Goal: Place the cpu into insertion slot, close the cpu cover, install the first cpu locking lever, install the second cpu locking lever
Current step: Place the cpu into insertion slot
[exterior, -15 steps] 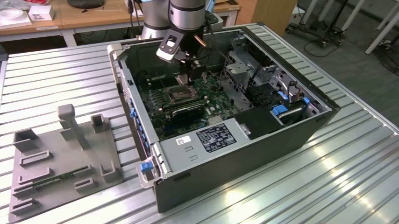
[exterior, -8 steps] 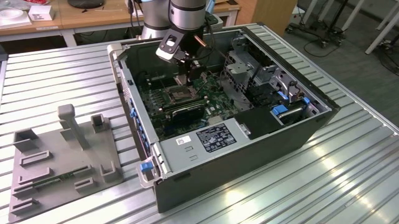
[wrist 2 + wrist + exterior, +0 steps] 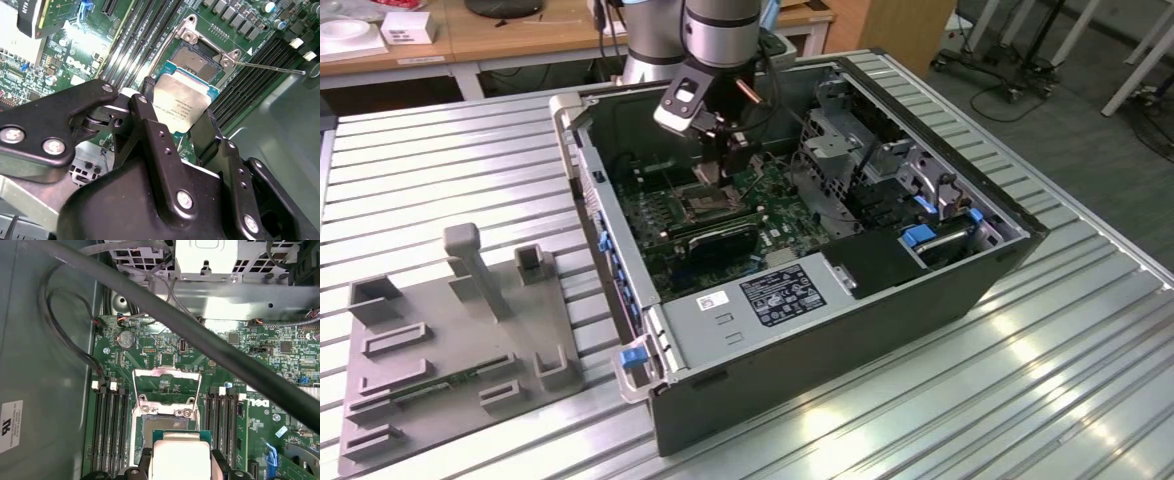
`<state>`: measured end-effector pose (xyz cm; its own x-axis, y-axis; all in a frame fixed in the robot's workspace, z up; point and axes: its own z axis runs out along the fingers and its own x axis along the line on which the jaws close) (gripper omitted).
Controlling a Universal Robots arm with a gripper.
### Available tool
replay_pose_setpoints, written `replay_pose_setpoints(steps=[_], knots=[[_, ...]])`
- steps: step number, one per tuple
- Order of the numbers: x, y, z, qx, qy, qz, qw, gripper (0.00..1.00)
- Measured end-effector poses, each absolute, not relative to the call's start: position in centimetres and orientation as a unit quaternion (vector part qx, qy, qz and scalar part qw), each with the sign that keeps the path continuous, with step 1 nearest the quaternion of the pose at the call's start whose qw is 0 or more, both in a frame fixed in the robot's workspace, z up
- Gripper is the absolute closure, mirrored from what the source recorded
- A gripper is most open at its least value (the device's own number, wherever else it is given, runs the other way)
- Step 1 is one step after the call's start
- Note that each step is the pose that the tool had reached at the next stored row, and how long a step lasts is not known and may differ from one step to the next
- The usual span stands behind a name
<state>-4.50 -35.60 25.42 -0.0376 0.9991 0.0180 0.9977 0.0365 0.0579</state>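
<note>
You are working the first step: your claw [image 3: 179, 109] is gripping the cpu [image 3: 182, 100] by two opposite edges, its fingers closed just to the chip's width, and is holding it above the near edge of the insertion slot [image 3: 197, 62], not yet seated. The cpu cover [image 3: 167, 371] is standing swung open beyond the slot. By the look of it, seating is calling for squaring the chip over the slot and lowering it level and gently

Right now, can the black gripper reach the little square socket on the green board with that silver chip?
Probably yes. The black gripper holds the flat silver square cpu close over the tan-gold square insertion slot, the thin silver cpu cover is swung open, and nothing lies between them.
</note>
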Motion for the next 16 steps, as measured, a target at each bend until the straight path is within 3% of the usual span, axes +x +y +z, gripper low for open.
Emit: replay_pose_setpoints(steps=[16], knots=[[-4.5, -35.6, 24.3, 0.695, 0.719, 0.027, 0.014, 0.46]])
